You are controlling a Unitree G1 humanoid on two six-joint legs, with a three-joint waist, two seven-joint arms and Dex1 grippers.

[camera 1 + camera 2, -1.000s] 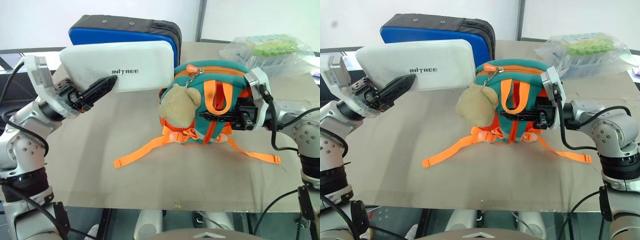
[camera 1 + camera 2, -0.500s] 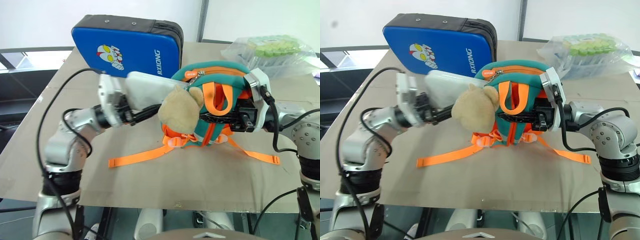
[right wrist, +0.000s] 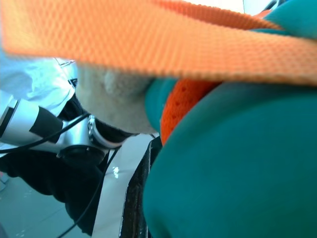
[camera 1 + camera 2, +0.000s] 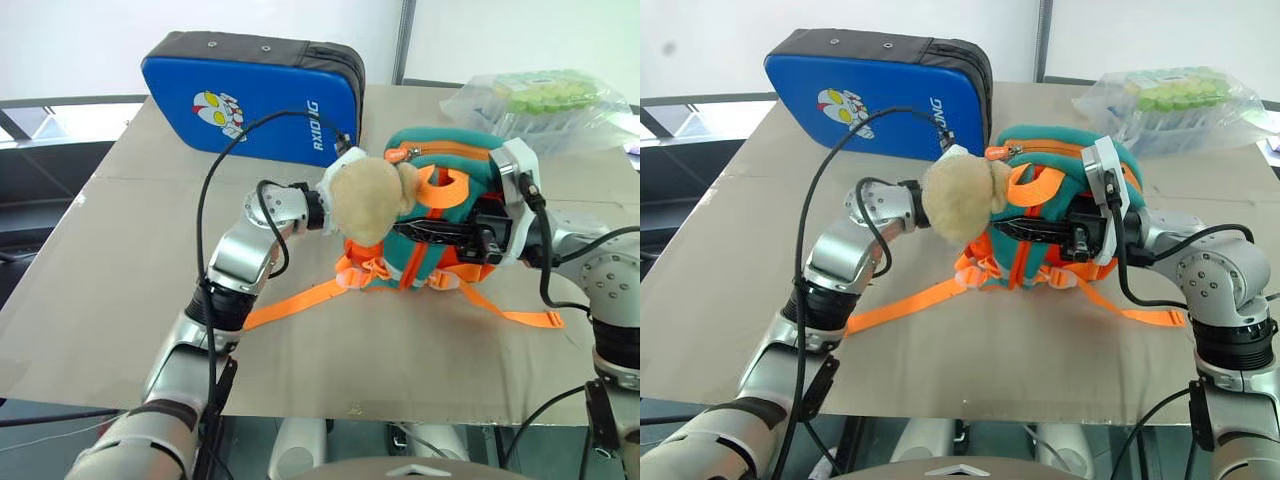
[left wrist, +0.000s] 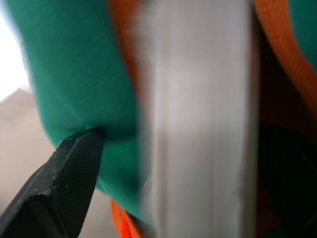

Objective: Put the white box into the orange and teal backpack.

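Observation:
The orange and teal backpack stands upright in the middle of the table, its tan plush toy hanging on its left side. My right gripper is shut on the backpack's front fabric from the right. My left arm reaches in from the left, and its gripper end is hidden behind the plush toy. In the left wrist view the white box stands as a pale band inside the teal and orange fabric. One black left finger sits apart from the box, with teal fabric between them.
A large blue padded case with a cartoon print stands at the back left. A clear bag of green items lies at the back right. Orange straps trail over the brown table toward its front edge.
My left arm swung right and down, carrying the white box from the upper left into the backpack. Its finger now stands off the box. The right gripper kept its hold.

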